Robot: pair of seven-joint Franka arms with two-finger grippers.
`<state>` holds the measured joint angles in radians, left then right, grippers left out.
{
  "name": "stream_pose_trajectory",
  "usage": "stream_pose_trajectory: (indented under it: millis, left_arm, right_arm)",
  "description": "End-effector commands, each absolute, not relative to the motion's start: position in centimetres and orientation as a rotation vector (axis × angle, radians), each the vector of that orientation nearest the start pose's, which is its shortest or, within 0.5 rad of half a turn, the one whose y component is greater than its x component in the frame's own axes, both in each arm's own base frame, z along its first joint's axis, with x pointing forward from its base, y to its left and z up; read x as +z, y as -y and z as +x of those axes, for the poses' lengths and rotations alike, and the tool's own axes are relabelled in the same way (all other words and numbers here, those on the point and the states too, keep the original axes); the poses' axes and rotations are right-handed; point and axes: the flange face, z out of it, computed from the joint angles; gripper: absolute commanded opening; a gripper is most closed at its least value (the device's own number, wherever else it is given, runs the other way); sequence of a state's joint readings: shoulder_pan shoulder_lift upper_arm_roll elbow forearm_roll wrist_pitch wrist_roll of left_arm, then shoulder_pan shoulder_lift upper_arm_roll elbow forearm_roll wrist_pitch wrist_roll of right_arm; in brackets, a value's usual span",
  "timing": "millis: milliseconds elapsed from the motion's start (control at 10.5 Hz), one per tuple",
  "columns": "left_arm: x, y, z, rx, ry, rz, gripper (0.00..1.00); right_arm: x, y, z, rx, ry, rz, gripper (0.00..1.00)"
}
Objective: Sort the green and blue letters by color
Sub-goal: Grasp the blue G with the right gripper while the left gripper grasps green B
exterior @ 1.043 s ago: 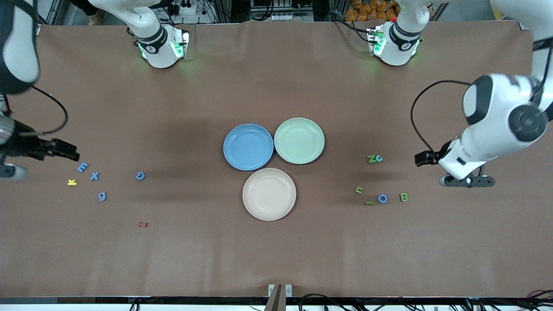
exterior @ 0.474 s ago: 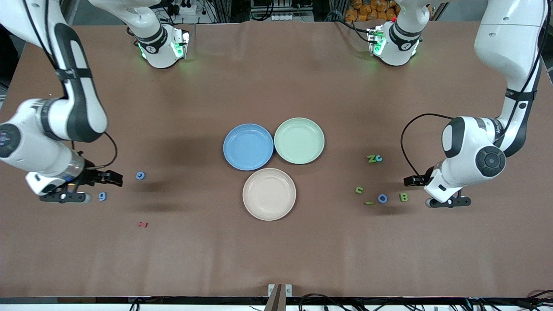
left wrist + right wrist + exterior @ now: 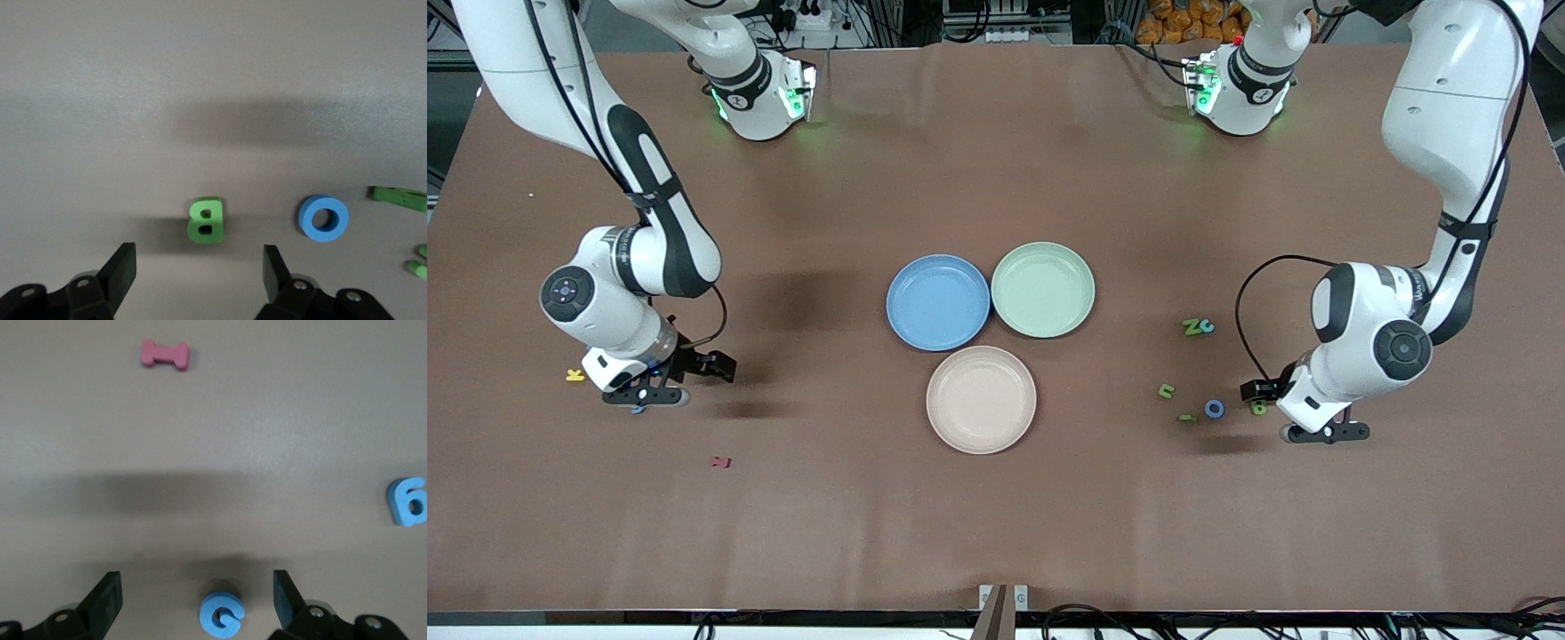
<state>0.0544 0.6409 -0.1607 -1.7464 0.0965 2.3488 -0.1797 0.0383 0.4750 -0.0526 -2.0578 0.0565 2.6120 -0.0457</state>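
Two white robot arms reach over a brown table (image 3: 996,516) under cluttered racks. We see the left gripper (image 3: 200,270), fingers spread, over a flat green foam letter B (image 3: 206,219) beside a blue foam ring-shaped O (image 3: 323,217). Our right gripper (image 3: 197,597), also spread, hangs over a blue foam letter G (image 3: 222,615). Three round plates, blue (image 3: 938,302), pale green (image 3: 1043,290) and beige (image 3: 981,399), sit empty mid-table.

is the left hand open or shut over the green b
Open. In the left wrist view the left hand has its fingers spread wide, the green B lying loose between them.
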Motion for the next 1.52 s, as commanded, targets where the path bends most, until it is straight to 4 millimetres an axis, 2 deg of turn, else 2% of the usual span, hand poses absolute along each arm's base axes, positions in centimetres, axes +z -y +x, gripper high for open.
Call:
stream_pose_trajectory:
  millis: [0, 190, 285, 569, 664, 759, 949, 1043, 1138, 1328, 1423]
  left_arm:
    - [20.1, 6.0, 66.8, 0.022, 0.071, -3.152, 0.80]
    - [19.6, 6.0, 66.9, -0.002, 0.056, -3.148, 0.79]
    - [19.6, 5.9, 67.0, -0.024, 0.037, -3.138, 0.73]
    - [18.8, 6.2, 66.9, -0.029, 0.019, -3.135, 0.68]
    - [18.6, 6.3, 66.9, -0.027, 0.017, -3.133, 0.62]
    - [18.6, 6.3, 66.9, -0.027, 0.015, -3.134, 0.62]
    - [18.5, 6.3, 66.8, -0.024, 0.012, -3.135, 0.61]
    - [18.5, 6.4, 66.8, -0.024, 0.012, -3.135, 0.49]
    - [18.5, 6.4, 66.8, -0.024, 0.012, -3.134, 0.44]
    - [18.4, 7.0, 66.7, -0.022, -0.005, -3.129, 0.41]
    - [18.4, 7.1, 66.7, -0.022, -0.007, -3.129, 0.28]
  right_arm:
    - [19.5, 2.4, 58.0, -0.120, -0.021, -3.117, 1.00]
    - [19.5, 2.8, 56.8, -0.110, -0.025, -3.115, 1.00]
    - [19.1, 3.0, 56.3, -0.136, -0.031, -3.117, 1.00]
    - [18.2, 2.8, 55.4, -0.129, -0.028, -3.118, 1.00]
    - [18.1, 2.7, 55.3, -0.124, -0.026, -3.118, 1.00]
    - [18.1, 2.7, 55.1, -0.122, -0.026, -3.118, 0.91]
    - [18.3, 2.5, 54.9, -0.124, -0.023, -3.118, 0.45]
    - [18.3, 2.5, 54.9, -0.122, -0.023, -3.118, 0.34]
    - [18.2, 2.5, 54.9, -0.124, -0.025, -3.117, 0.31]
    - [18.2, 2.6, 55.1, -0.143, -0.034, -3.115, 0.26]
    - [18.2, 2.6, 55.2, -0.146, -0.037, -3.115, 0.24]
